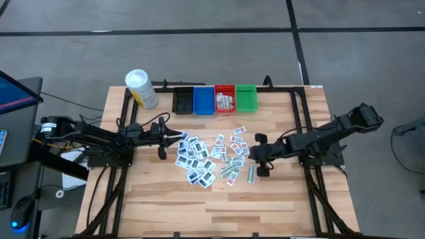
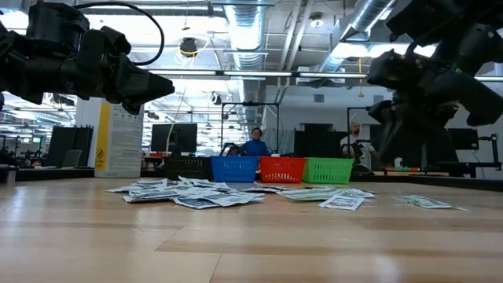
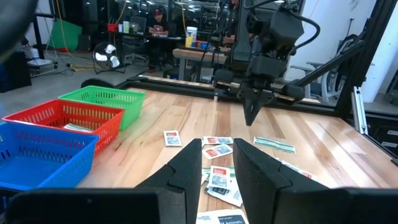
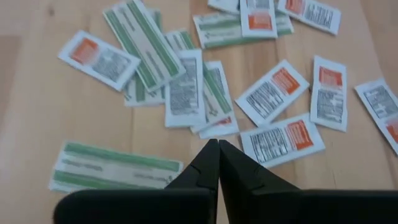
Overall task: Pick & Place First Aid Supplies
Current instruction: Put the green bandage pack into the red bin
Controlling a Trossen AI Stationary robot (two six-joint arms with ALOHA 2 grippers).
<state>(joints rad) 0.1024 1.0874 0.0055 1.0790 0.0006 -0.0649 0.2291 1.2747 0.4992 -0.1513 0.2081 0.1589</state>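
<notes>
You are at the picking stage: the small flat paper packets (image 1: 202,161), white with blue, orange or green print, lie scattered in a heap on the middle of the wooden bench (image 1: 279,192), and only the red plastic bin (image 1: 224,99) in the row at the far edge shows a few inside.

Your right gripper (image 1: 259,159) hangs low over the right-hand side of the heap. Its fingers (image 4: 205,165) are pressed together with nothing between them, tips aimed at bare wood between a long green-striped strip (image 4: 115,166) and an orange-marked white packet (image 4: 283,139).

Your left gripper (image 1: 161,141) waits at the left edge of the heap, above the bench. Its fingers (image 3: 186,168) stand parted and empty.

Next, you will probably need to spread the right fingers, shift over one packet that lies apart from its neighbours, and come down flat; these thin packets give little edge to catch, and overlapping ones may lift together.
</notes>
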